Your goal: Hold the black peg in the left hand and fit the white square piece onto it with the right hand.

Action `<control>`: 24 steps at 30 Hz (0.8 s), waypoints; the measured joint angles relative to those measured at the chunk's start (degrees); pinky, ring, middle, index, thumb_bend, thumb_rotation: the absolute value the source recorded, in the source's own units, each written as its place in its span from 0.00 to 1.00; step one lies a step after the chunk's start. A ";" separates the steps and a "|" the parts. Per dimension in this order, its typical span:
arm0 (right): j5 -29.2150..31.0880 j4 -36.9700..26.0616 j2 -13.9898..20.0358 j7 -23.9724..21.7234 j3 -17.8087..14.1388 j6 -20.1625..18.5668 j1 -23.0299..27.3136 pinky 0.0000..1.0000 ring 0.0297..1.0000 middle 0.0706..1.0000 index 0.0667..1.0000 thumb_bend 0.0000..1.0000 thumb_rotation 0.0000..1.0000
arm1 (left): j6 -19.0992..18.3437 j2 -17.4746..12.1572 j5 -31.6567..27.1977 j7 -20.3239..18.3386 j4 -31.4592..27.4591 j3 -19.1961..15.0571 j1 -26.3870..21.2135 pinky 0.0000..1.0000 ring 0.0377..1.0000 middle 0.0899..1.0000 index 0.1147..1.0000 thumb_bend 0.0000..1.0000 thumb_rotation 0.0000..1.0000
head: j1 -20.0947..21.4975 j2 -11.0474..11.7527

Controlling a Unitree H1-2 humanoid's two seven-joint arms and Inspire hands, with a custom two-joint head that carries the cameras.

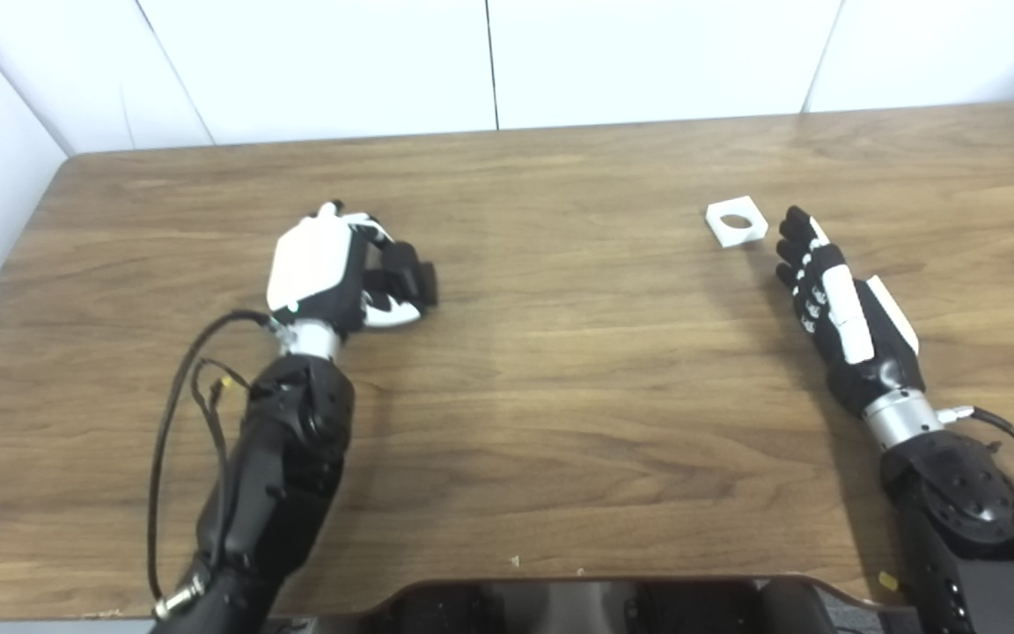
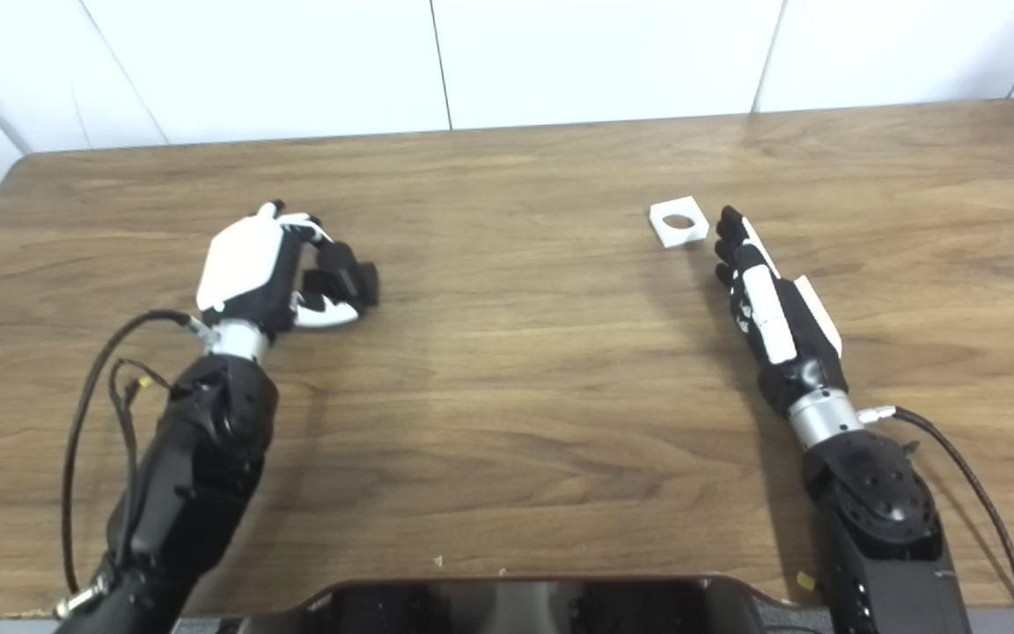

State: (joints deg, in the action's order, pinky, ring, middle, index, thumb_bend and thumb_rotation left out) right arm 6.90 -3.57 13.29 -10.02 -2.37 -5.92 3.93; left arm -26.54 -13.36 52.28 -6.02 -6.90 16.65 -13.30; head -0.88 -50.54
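- The piece (image 1: 737, 222) lies flat on the desk (image 1: 560, 396), far side, well to the right of centre; it is a thin white square with a round hole through its middle.
- It looks stiff, light and smooth, so it will likely slide if nudged. Being so low, it offers little edge; a pinch across two opposite sides seems the best hold, keeping the hole free for the peg.
- The right hand (image 1: 837, 304) lies just beside the piece, on its near-right side, fingertips close to its corner but apart from it. Its fingers are stretched out straight and together, holding nothing, with the hand low over the desk.
- The peg (image 1: 410, 277) is well to the left of the piece, a dark short shape in the left hand; its outline is hard to separate from the black fingers.
- The left hand (image 1: 340, 273) is partly curled around the peg, white back turned up, resting at desk level.
- Judged so, the peg is held, but the piece is not yet picked up.
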 measured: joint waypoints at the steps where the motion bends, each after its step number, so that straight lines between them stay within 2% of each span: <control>1: -0.22 -0.01 -0.09 0.12 0.03 0.00 0.00 1.00 1.00 1.00 1.00 0.66 0.99 | 0.05 0.21 0.21 -0.40 -0.46 0.31 0.37 0.97 0.96 0.82 0.42 0.52 0.08 | -0.09 -0.09; 9: -0.83 -0.12 -1.04 1.05 0.26 -0.02 -0.01 1.00 1.00 1.00 1.00 0.66 0.98 | -0.14 2.37 4.36 -5.16 -7.22 2.31 4.32 0.97 0.96 0.83 0.42 0.52 0.08 | -0.09 -0.53; 16: -0.80 -0.31 -1.52 1.17 0.36 -0.31 -0.02 1.00 1.00 1.00 1.00 0.68 0.96 | 0.30 4.32 7.08 -7.69 -11.73 4.88 7.81 0.95 0.96 0.84 0.42 0.52 0.08 | 0.26 -0.97; 24: -0.76 -0.97 -2.02 1.46 0.37 -1.44 -0.05 1.00 1.00 1.00 1.00 0.70 0.96 | 2.74 6.02 8.16 -6.90 -13.17 6.48 10.63 0.94 0.95 0.83 0.42 0.52 0.08 | 0.70 -1.05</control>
State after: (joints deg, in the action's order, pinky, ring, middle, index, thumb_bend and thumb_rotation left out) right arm 6.14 -4.54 11.27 -8.56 -2.00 -7.36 3.88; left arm -23.81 -7.34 60.45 -12.92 -20.07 23.13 -2.66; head -0.18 -51.59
